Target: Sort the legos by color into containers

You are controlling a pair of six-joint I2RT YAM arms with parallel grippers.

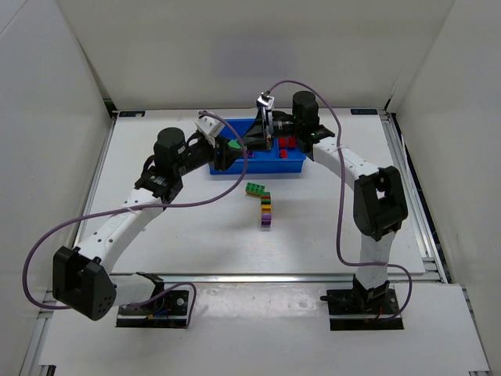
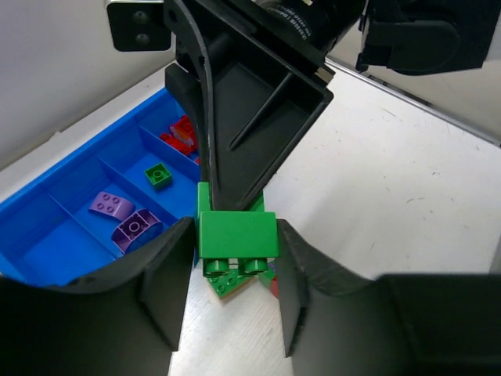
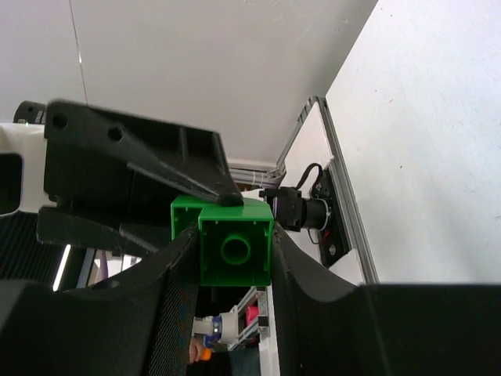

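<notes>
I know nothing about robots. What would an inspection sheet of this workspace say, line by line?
Surface: white table, a few small dark marks seen.
Job's things: blue tray at the far side holds purple bricks, a small green brick and red bricks in separate compartments. A loose green brick and a mixed stack lie on the table.
Clutter: nothing seen.
Grippers: left gripper and right gripper both appear closed on the same green brick, which seems to have a second green piece joined behind it.
Cables: purple cable loops loosely off each arm.
Surroundings: white walls, metal rails along the table edges.
</notes>
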